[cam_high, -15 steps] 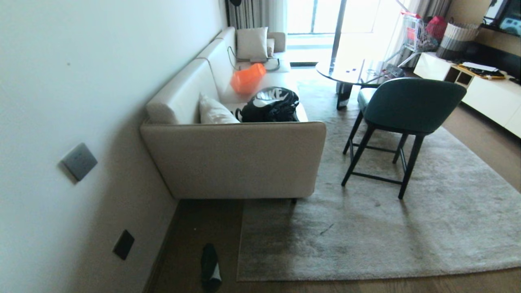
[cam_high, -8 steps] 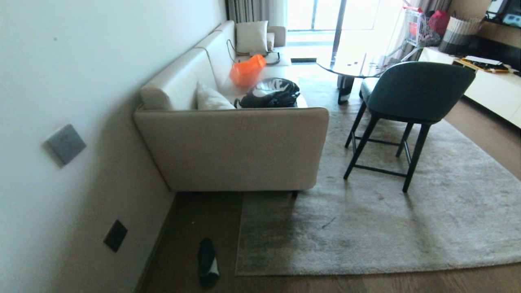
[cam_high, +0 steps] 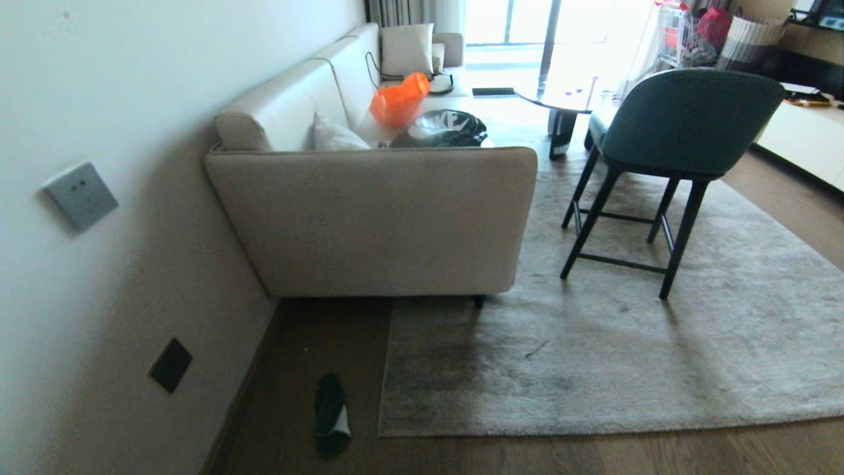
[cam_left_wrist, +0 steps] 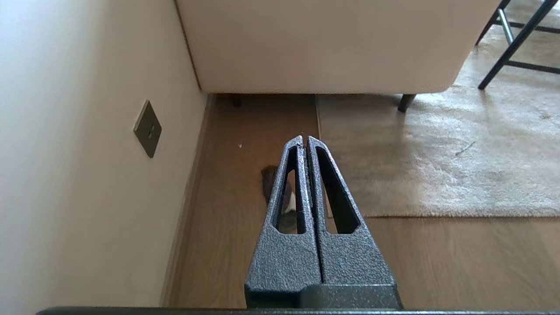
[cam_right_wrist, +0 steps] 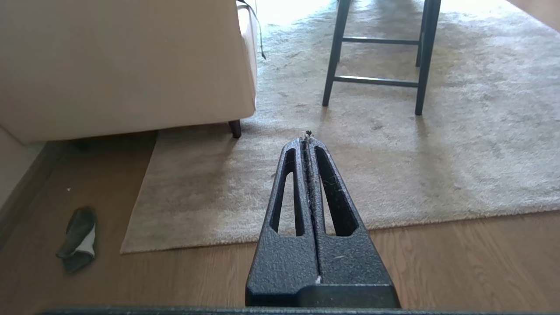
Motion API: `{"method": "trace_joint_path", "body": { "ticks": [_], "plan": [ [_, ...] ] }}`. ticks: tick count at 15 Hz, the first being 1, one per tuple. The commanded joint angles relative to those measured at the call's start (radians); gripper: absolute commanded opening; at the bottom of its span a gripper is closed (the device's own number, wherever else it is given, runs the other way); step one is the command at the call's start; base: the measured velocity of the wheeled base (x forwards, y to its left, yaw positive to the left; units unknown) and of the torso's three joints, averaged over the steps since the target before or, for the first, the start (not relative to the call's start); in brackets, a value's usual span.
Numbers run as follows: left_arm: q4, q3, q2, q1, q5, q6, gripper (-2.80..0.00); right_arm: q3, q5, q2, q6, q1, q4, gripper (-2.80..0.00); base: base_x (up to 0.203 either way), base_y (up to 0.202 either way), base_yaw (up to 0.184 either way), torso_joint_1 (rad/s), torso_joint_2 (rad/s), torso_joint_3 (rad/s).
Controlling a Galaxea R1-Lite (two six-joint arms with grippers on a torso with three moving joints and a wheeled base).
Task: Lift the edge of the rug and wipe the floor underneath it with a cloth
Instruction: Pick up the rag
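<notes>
The left gripper [cam_left_wrist: 305, 139] shows two dark, speckled metal fingers, each tapered and cut by a long slot. The right gripper [cam_right_wrist: 307, 139] matches it, with lint strands along its seam.

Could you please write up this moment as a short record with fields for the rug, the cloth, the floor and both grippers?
rug edge: lying flat on the floor, corner near the sofa, not lifted
cloth: crumpled on the bare planks between the wall and the rug corner, apart from the rug
floor: dark wooden planks, bare in front of the rug
sofa: against the wall, one foot on the rug
chair: standing on the rug
left gripper: shut, empty, above the floor
right gripper: shut, empty, above the rug edge
</notes>
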Motion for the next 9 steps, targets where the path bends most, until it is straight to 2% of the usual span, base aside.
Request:
{"method": "trace_joint_path", "body": {
  "ticks": [1,9],
  "plan": [
    [0.000,-0.001,0.000,0.000,-0.001,-0.001,-2.80,0.000,0.000,0.002,0.000,0.000,-0.001,-2.80,0.000,0.000,0.000,0.002,0.05,0.076],
    [0.000,-0.001,0.000,0.000,-0.001,-0.001,-2.80,0.000,0.000,0.002,0.000,0.000,-0.001,-2.80,0.000,0.000,0.000,0.000,0.00,0.000]
  ]
}}
